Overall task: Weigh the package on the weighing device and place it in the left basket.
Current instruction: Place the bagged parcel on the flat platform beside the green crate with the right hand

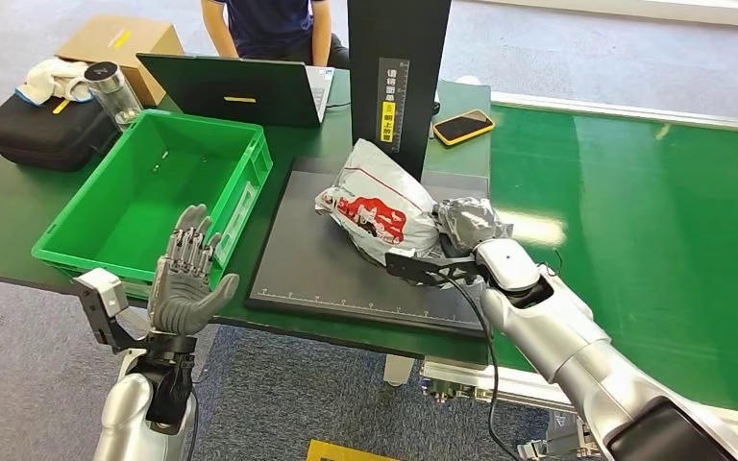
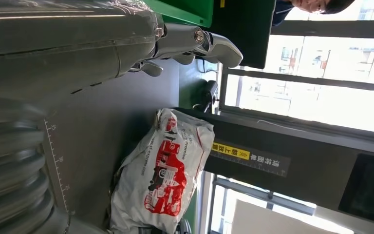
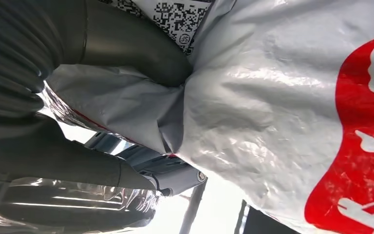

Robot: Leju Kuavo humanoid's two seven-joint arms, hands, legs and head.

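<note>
A white parcel (image 1: 377, 204) is gripped by the right hand (image 1: 469, 229) on the scale (image 1: 346, 269); the left hand (image 1: 187, 279) is held open, empty.

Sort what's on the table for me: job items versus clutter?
Job: package, gripped by right hand; weighing device; green basket; left hand, free.
Clutter: laptop, phone, black bag, clear bottle, cardboard box.

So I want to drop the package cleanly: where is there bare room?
The green basket is bare inside. The dark scale plate is free left of the package. It is crowded behind the basket: laptop, black bag.
</note>
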